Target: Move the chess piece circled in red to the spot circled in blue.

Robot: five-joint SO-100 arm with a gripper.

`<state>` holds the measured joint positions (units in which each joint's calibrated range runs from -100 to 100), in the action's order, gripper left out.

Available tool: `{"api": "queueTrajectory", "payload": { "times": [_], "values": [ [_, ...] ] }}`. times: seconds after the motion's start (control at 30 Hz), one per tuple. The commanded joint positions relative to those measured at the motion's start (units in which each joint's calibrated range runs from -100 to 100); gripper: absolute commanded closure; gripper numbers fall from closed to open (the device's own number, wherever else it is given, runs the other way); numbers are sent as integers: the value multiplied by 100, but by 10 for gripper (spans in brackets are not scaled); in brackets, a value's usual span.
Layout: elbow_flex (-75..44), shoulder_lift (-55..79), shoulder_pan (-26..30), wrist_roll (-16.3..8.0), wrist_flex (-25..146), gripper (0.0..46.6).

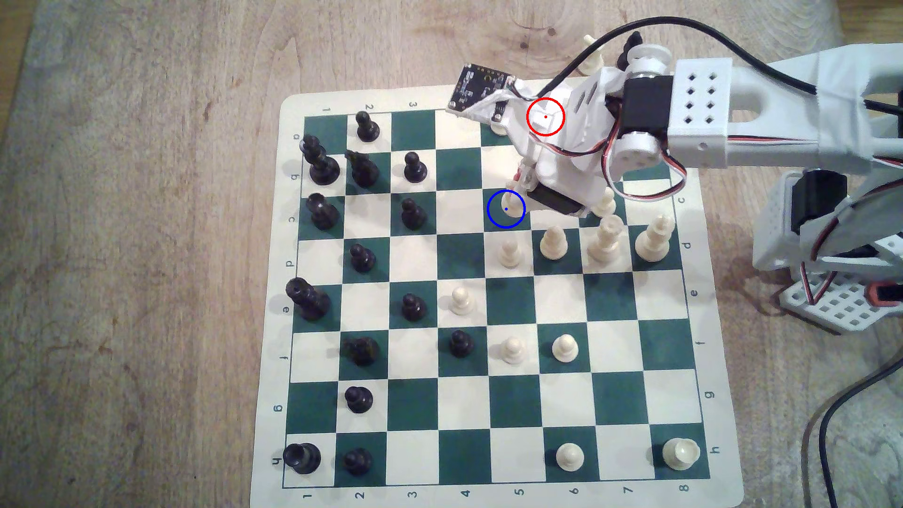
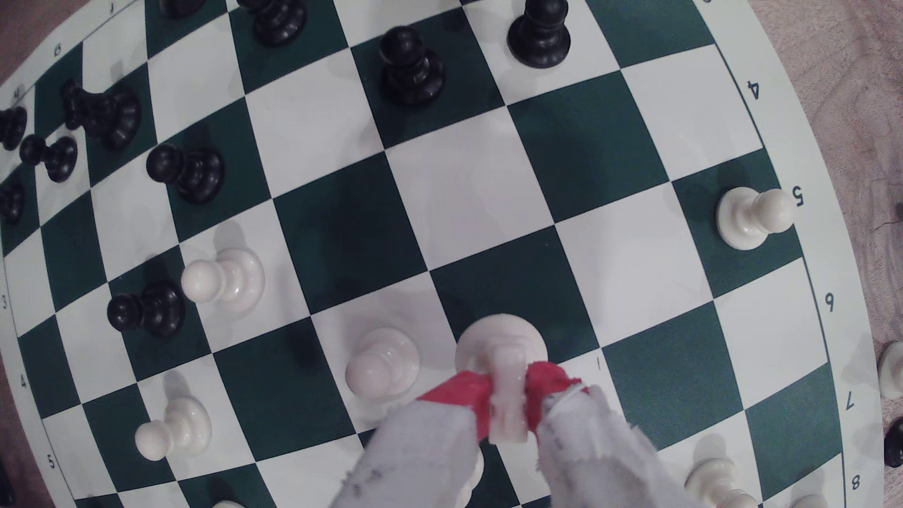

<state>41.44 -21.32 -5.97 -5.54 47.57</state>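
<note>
Wrist view is showing the pincer (image 2: 508,391) clenching the cream knight (image 2: 503,351) by its head, its base seemingly resting over the blue-ringed green square (image 1: 506,209), so releasing cleanly and lifting straight up is coming next.

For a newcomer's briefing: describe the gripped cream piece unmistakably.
Follow the white arm to its gripper over the green board. Its red pads clamp a cream knight at the blue-ringed square. Neighbouring pawns have ball heads; its head is narrow.

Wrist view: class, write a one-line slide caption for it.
Red-padded gripper clamps the cream knight, its base over a dark green square beside a cream pawn.
</note>
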Motion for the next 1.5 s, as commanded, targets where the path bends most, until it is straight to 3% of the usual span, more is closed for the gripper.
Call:
{"api": "queueTrajectory", "payload": {
  "times": [0.0, 0.83, 1.47],
  "values": [
    [-46, 36, 54, -49, -195, 464],
    [-336, 876, -134, 39, -801, 464],
    [-327, 435, 38, 24, -711, 464]
  ]
}}
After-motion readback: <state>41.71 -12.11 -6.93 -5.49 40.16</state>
